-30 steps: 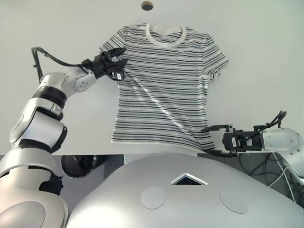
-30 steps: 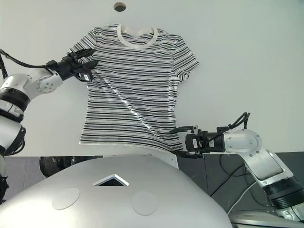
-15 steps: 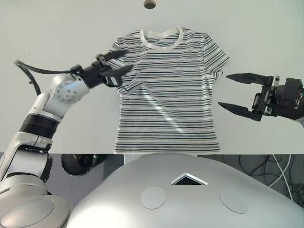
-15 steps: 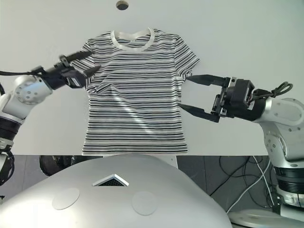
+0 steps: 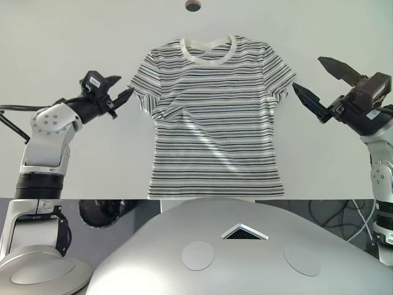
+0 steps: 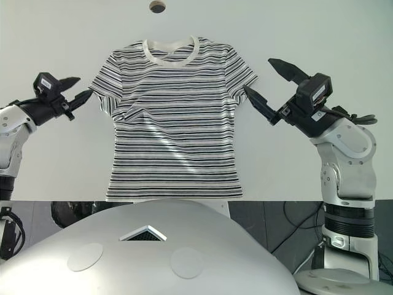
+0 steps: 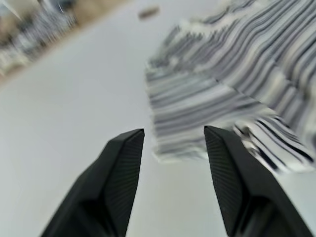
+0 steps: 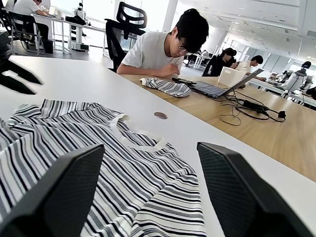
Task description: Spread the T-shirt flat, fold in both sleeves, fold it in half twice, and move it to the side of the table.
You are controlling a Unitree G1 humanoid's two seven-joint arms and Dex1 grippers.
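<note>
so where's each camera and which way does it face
Left eye view: on the head, looking forward and down at the T-shirt on the table; both arms, left tool and right tool open.
Right eye view: stereo twin, same scene.
Left wrist view: left wrist, facing a sleeve between its own fingers.
Right wrist view: right wrist, past its own fingers across the collar; wrist views share the T-shirt.

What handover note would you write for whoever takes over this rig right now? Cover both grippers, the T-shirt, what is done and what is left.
Left gripper: open, empty, just off the left sleeve.
Right gripper: open, empty, beside the right sleeve.
T-shirt: flat on the table, collar away from the robot, both sleeves out.
Done: spreading.
To do: fold both sleeves in, halve twice, move to the table's side.
</note>
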